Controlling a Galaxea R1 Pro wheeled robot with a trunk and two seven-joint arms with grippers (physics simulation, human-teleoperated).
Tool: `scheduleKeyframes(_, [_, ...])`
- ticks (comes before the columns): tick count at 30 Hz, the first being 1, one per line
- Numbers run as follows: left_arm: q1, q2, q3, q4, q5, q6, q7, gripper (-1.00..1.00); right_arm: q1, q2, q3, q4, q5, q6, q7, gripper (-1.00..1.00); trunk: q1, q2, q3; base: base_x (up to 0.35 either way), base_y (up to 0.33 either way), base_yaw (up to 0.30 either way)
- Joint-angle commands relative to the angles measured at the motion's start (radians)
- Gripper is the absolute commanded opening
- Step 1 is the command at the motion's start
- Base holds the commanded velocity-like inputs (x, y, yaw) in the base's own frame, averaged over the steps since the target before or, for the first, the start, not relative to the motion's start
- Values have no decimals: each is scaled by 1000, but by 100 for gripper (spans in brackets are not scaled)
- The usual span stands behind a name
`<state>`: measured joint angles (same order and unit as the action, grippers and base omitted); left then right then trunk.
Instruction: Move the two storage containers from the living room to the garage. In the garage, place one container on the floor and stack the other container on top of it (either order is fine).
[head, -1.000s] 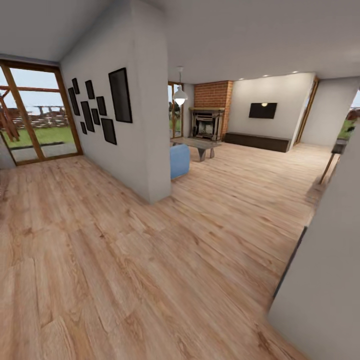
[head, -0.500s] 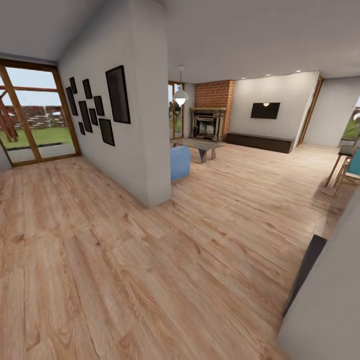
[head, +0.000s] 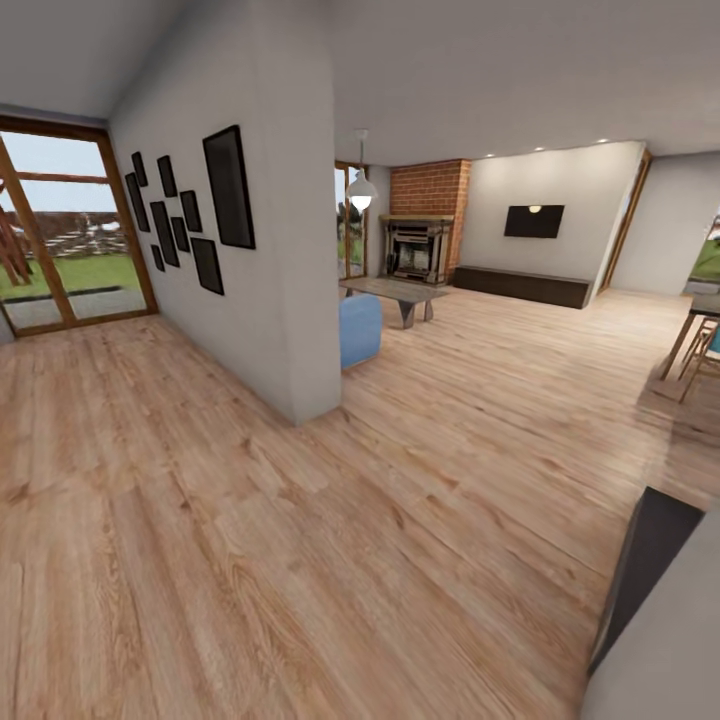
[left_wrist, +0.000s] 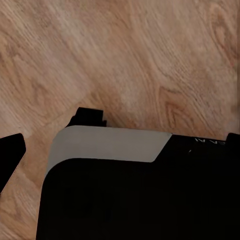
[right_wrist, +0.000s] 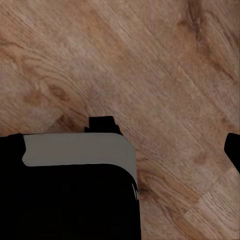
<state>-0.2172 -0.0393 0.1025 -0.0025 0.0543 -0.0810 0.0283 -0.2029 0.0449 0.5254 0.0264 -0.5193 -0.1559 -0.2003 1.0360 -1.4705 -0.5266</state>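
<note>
- Over the light wood-plank floor (left_wrist: 150, 55), the left wrist view looks down past a black and grey part of the robot's body (left_wrist: 130, 190); a dark tip sits at the picture's edge, too little to tell whether the left jaws are spread or clenched.
- The right wrist view gives much the same: planks (right_wrist: 150, 60) and a black and grey body panel (right_wrist: 75, 185), with a dark sliver at one edge, so I cannot tell the state of the right jaws either.
- Outward, the head view takes in what the wrist views lack: the living room (head: 500, 300), lying beyond a white partition wall (head: 290, 250) that juts toward the camera.
- On that wall's left face hangs a cluster of black picture frames (head: 190, 215); further left of it are glass doors (head: 60, 235) onto grass.
- To the right of the wall's end sit a blue seat (head: 360, 328), a low grey table (head: 395, 292) and a hanging lamp (head: 361, 195).
- Beyond them, the red brick fireplace (head: 425, 220) stands just left of the black TV (head: 533, 221), with the long dark console (head: 520, 285) running beneath the TV along the far wall.
- At far right, wooden chair legs (head: 695, 350); nearest the camera, a pale wall with a dark edge (head: 650, 570).
</note>
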Motion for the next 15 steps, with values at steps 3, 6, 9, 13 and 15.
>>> scheduleKeyframes(3, [1,1,5,1,6,-3,1,100,-1,3,10,3,-8,-4,-1,100,1,0,-1,321,0,0])
scheduleKeyframes(6, [1,2,5,1,6,-3,1,100,-1,6,10,3,-7,-5,-1,100,1,0,-1,321,0,0])
scheduleKeyframes(9, [1,2,5,1,6,-3,1,100,-1,9,10,3,-7,-5,-1,100,1,0,-1,321,0,0])
scheduleKeyframes(13, [1,1,5,1,6,-3,1,100,-1,10,10,3,-7,-5,-1,100,1,0,-1,321,0,0])
scheduleKeyframes(15, [1,2,5,1,6,-3,1,100,-1,9,10,3,-7,-6,-1,100,1,0,-1,321,0,0])
